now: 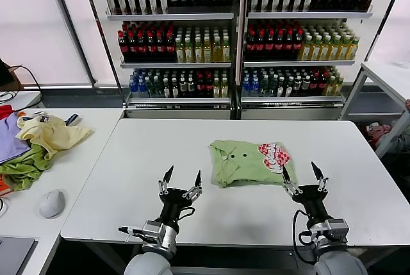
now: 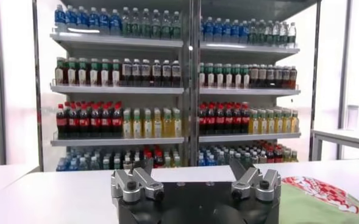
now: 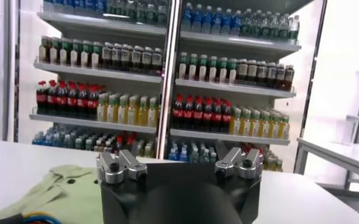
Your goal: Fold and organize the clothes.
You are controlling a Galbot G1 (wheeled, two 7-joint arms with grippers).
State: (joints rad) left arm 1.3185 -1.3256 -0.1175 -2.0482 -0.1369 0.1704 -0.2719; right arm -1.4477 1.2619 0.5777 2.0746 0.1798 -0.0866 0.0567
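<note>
Head view: folded light green shirt (image 1: 253, 162) with small buttons and a red-and-white print (image 1: 274, 156), lying flat on the white table (image 1: 160, 153), right of centre. Left gripper (image 1: 182, 181) – fingers apart, clamped on nothing – poised over bare tabletop at the near edge, apart from the shirt. Right gripper (image 1: 301, 177) – fingers likewise spread and empty – just beside the shirt's near right corner. Background: drinks shelves (image 1: 237, 31); side table at left with loose clothes (image 1: 38, 143) and a mouse (image 1: 51, 203)
</note>
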